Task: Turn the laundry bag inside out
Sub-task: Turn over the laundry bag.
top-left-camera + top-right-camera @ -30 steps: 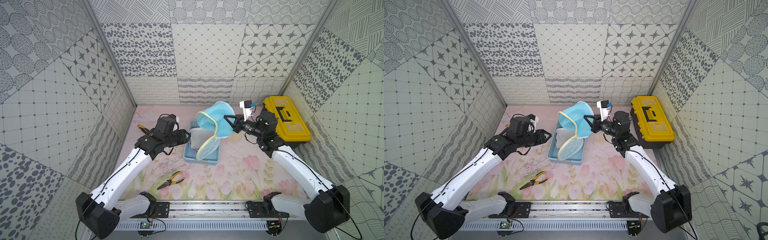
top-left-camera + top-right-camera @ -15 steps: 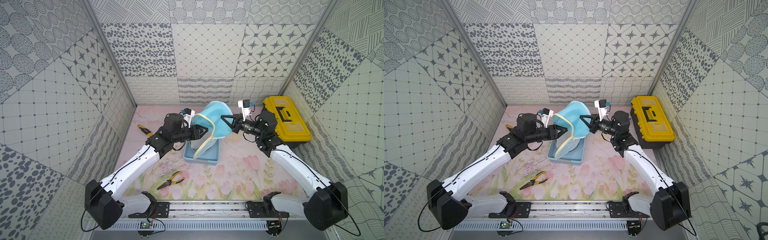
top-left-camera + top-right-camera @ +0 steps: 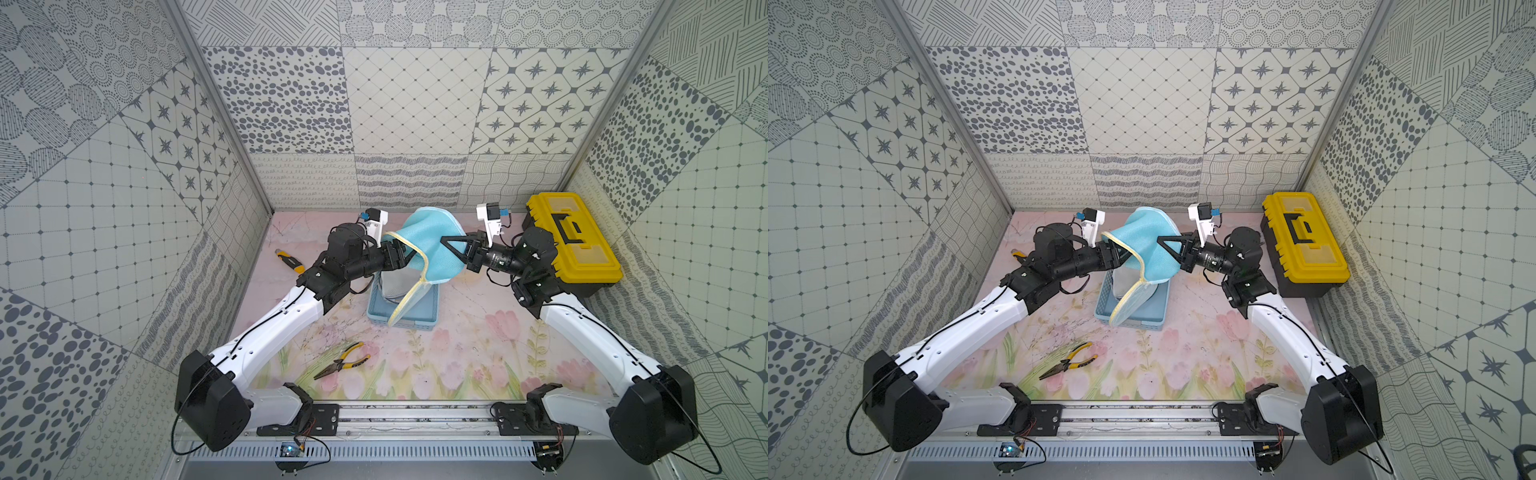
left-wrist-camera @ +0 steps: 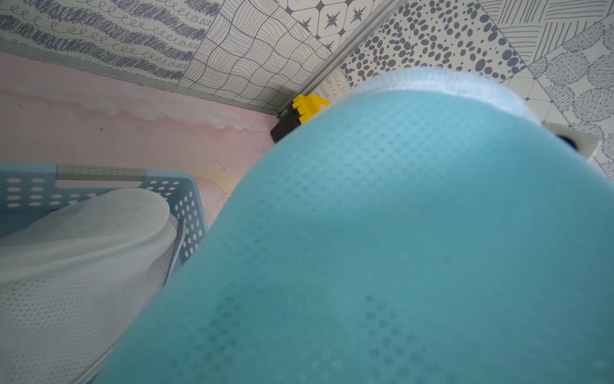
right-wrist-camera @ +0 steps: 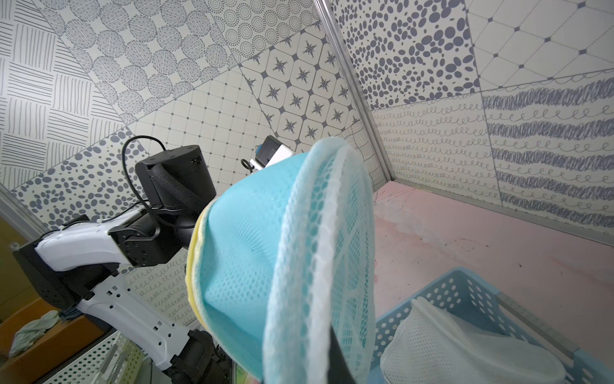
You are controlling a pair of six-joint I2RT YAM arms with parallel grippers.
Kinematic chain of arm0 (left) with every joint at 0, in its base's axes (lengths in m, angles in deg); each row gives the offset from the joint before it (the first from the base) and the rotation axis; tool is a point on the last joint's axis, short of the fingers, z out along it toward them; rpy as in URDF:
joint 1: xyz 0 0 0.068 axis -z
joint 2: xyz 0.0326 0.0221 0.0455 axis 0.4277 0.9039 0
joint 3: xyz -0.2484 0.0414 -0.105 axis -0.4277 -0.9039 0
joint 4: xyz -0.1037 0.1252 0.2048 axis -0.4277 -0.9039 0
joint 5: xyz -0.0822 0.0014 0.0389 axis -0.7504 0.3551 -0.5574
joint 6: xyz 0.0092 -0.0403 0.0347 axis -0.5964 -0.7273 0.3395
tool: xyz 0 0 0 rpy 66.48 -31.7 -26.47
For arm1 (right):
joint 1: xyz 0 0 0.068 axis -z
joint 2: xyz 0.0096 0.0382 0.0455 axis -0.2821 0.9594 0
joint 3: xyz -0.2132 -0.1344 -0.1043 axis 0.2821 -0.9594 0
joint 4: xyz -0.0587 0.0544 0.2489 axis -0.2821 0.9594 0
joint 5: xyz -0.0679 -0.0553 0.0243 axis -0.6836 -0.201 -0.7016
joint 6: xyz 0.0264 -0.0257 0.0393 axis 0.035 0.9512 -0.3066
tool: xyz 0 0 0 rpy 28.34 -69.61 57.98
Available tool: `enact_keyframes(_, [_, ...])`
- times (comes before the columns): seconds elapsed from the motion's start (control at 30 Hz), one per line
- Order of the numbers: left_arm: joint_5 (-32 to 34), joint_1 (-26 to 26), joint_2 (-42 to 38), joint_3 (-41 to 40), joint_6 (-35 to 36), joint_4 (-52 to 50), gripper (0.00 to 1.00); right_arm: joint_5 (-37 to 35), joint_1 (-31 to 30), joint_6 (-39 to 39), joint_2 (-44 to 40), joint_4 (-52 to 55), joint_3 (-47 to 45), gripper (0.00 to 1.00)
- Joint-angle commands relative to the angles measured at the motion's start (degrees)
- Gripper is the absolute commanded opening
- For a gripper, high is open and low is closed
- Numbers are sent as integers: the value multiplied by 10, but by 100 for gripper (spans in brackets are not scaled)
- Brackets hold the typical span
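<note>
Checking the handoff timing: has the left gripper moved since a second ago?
Yes. In both top views the left gripper has moved right from beside the blue basket and now reaches into the laundry bag.

Blue mesh laundry bag (image 3: 432, 245), yellow-trimmed mouth open, held aloft above basket.

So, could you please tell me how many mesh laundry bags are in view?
2. The blue mesh laundry bag with yellow trim hangs above the basket between the two arms; the white mesh laundry bag lies inside the light-blue perforated plastic basket. More could be hidden underneath.
</note>
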Motion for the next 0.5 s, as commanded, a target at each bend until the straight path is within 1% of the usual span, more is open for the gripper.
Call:
enact_keyframes(0.0, [-35,-24,12,-11,-2,104,68,37,-3,-39,-6,-80,-3,0])
enact_keyframes(0.23, [-118,-44,31,-33,-50,198,72,57,-3,-90,5,-143,-8,0])
enact_keyframes(0.37, [-173,-48,51,-35,-91,258,66,59,-3,-131,24,-199,-14,0])
enact_keyframes(0.47, [-185,-48,60,-39,-110,277,62,57,-4,-154,37,-231,-19,0])
